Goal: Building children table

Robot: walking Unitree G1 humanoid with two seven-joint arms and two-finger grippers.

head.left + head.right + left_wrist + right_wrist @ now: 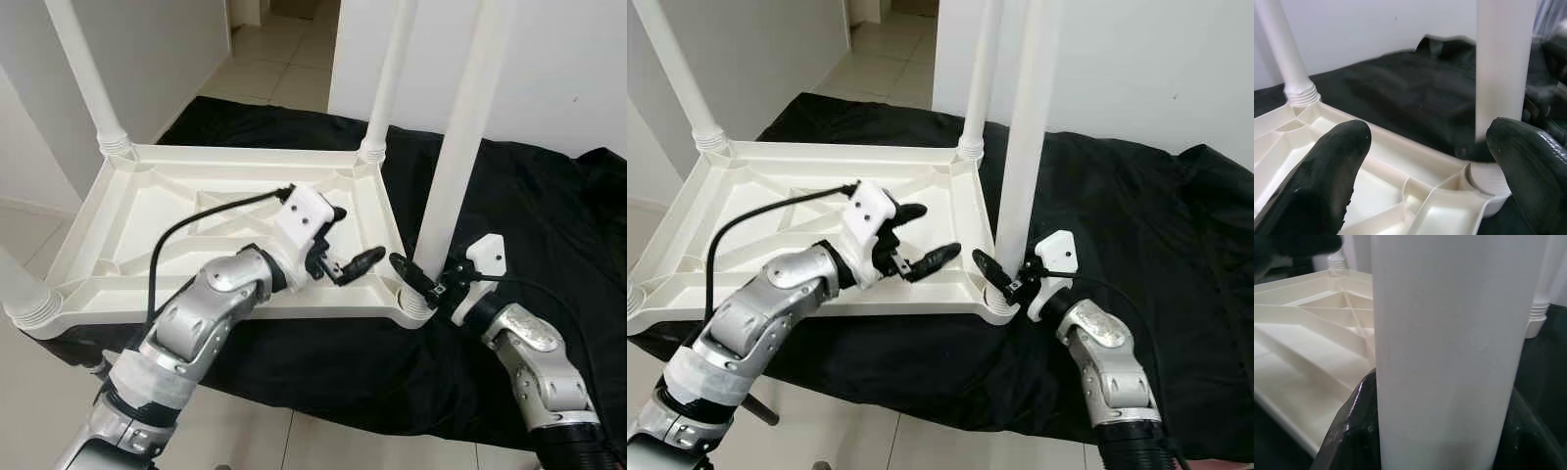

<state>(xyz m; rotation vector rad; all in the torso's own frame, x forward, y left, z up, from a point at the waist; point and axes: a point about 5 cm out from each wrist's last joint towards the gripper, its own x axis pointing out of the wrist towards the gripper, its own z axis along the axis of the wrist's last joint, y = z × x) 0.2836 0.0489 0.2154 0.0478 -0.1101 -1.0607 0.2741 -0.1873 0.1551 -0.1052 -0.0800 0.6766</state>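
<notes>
Four legs stand in the upturned tabletop (pixel 147 211). The right gripper (pixel 423 281) pinches the last leg (pixel 458 147) just above its socket, likely seating it; the left gripper (pixel 345 250), fingers spread wide, moves nearby.

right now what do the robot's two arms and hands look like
Both arms are jointed silver metal segments. Each ends in a white angular wrist housing and a hand with two long, rounded, glossy black fingers: left hand, right hand. A black cable loops from the left wrist housing back along the forearm; a thinner one runs along the right. The left upper arm has a whitish wrap.
</notes>
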